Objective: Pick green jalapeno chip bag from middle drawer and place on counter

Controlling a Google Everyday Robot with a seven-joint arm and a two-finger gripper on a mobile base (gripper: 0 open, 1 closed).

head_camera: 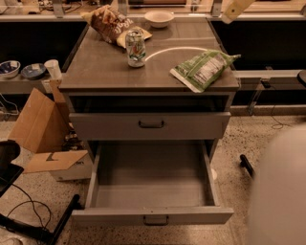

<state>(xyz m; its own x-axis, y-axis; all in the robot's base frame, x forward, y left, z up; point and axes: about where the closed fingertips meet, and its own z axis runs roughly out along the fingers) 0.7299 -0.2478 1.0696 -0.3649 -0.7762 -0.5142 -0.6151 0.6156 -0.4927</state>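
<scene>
The green jalapeno chip bag lies flat on the counter near its right front corner, white label panel up. The middle drawer stands pulled fully open below, and its grey floor is bare. My gripper shows only as a pale tip at the top right edge, above and behind the bag and apart from it. Part of my white body fills the lower right corner.
A soda can stands mid-counter. A brown chip bag and a white bowl sit at the back. A shut drawer front is above the open one. A cardboard box and cables lie on the floor at left.
</scene>
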